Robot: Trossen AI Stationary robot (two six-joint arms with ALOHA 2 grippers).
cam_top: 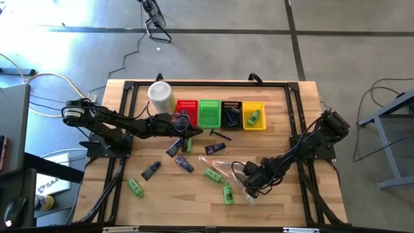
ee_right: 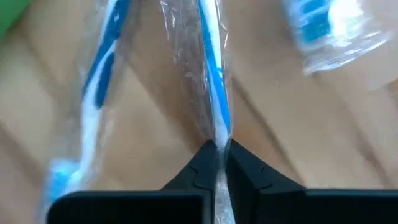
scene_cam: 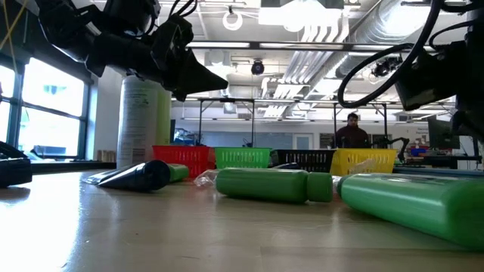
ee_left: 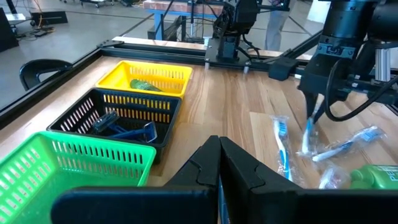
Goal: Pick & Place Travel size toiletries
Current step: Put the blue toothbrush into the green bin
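**Right end effector pinches a wrapped toothbrush; lift comes next**

We see a plastic-wrapped toothbrush (ee_right: 211, 93) caught between the fingers of the right end effector (ee_right: 217, 152), which are pressed together on it, low over the desk (cam_top: 291, 194) at the near right. Two more wrapped toothbrushes (ee_left: 281, 146) lie just beside it. We judge the grasp made and the pick under way: the next move calls for a clean lift clear of the neighbouring wrappers, then a carry toward the baskets.

Green bottles (cam_top: 211, 175) and dark tubes (cam_top: 183, 164) lie scattered mid-desk.

Of the four baskets at the far edge, the yellow basket (ee_left: 118, 73) holds a green bottle, the black basket (ee_left: 74, 115) blue razors, the green basket (ee_left: 37, 165) shows nothing, and the red basket (cam_top: 187, 104) is partly hidden.

The left end effector (ee_left: 217, 155), fingers together and holding nothing, hovers near the baskets.
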